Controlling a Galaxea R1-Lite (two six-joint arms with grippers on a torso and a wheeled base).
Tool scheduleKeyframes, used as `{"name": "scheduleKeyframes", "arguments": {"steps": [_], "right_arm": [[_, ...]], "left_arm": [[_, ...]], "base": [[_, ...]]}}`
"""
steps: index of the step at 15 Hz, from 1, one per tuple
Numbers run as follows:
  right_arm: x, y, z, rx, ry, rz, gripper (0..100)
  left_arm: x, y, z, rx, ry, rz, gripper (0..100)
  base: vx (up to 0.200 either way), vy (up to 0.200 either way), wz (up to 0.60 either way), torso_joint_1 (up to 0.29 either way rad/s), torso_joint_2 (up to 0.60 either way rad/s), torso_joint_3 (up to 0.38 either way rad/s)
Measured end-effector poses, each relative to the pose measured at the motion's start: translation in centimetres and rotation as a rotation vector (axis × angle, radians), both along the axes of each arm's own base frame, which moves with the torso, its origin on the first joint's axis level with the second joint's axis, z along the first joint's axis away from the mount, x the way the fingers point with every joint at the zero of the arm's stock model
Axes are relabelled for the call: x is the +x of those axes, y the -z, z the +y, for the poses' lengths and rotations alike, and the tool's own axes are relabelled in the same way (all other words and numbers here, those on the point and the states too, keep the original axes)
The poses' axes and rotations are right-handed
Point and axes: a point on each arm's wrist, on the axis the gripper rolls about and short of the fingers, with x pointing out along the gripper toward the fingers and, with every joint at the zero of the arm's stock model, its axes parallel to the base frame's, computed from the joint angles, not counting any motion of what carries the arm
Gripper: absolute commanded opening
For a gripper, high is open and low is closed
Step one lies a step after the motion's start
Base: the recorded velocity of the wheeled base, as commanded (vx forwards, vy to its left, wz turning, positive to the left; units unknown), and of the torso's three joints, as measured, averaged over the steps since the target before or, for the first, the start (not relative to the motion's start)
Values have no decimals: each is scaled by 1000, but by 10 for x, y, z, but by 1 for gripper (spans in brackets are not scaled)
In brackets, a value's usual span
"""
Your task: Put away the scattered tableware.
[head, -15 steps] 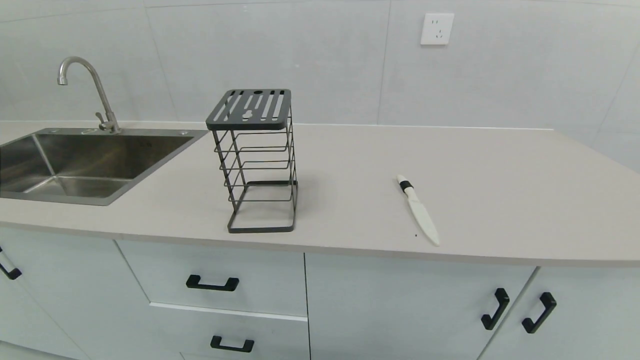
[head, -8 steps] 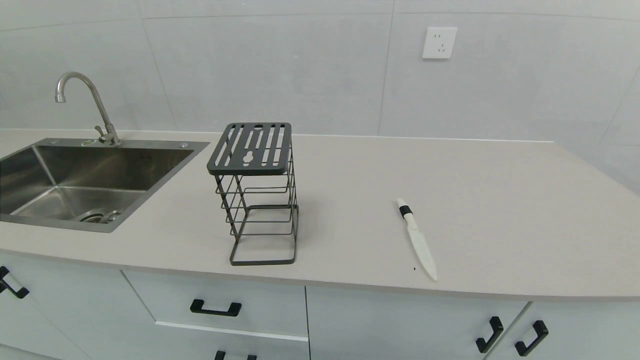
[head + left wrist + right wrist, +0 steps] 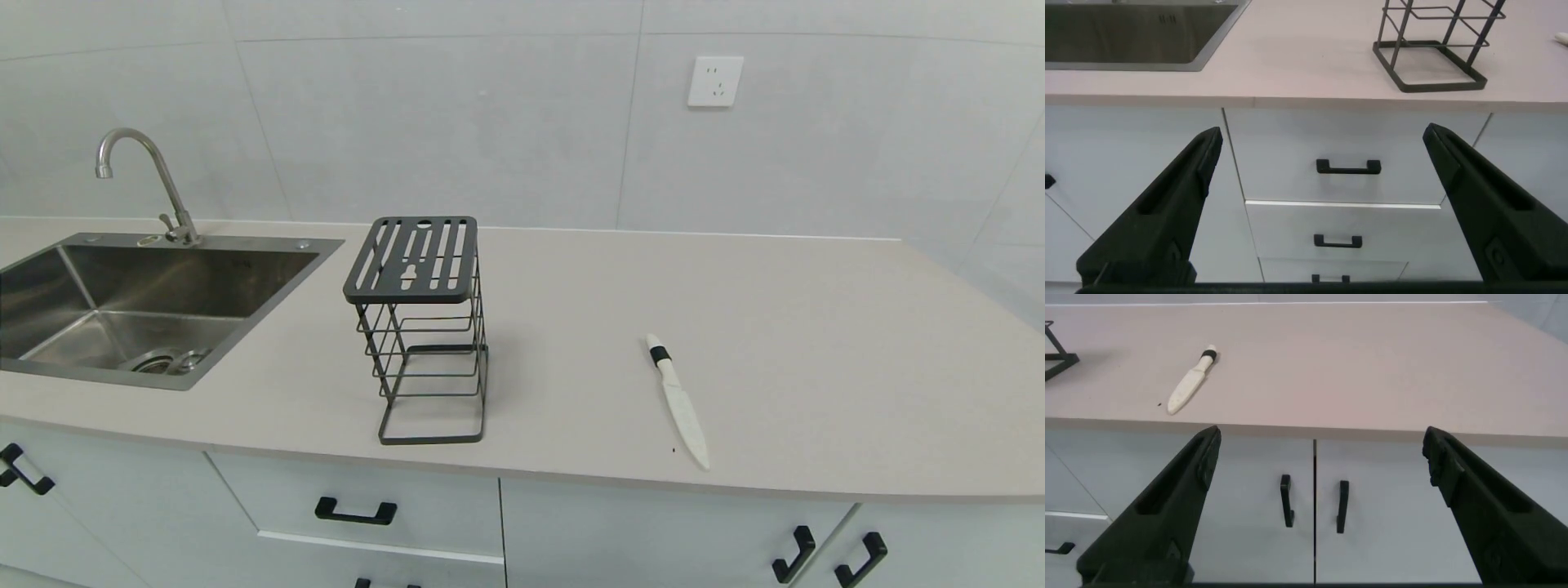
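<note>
The knife (image 3: 676,400) lies on the surface (image 3: 775,327), right of the empty slotted rack (image 3: 420,327) likely meant for it; left end effector (image 3: 1323,135) and right end effector (image 3: 1321,434) gape wide, empty.

Countertop (image 3: 775,327) bears a wire rack (image 3: 412,260) and knife (image 3: 678,402).

The sink (image 3: 229,242) runs off the left edge of my head view. My left wrist view crops the rack (image 3: 1436,87) above its base, the knife (image 3: 1561,37) to a sliver.
</note>
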Motion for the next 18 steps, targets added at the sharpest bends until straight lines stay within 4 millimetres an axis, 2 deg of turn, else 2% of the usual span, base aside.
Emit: {"name": "scheduleKeyframes", "arguments": {"steps": [4,13,18], "right_arm": [[0,0,0,0,1,-1,100],[0,0,0,0,0,0,100],[0,0,0,0,0,0,100]], "left_arm": [[0,0,0,0,0,0,100],[0,0,0,0,0,0,100],[0,0,0,0,0,1,100]], "base": [[0,0,0,82,-4,78],[0,0,0,363,-45,308],[0,0,0,95,-49,48]]}}
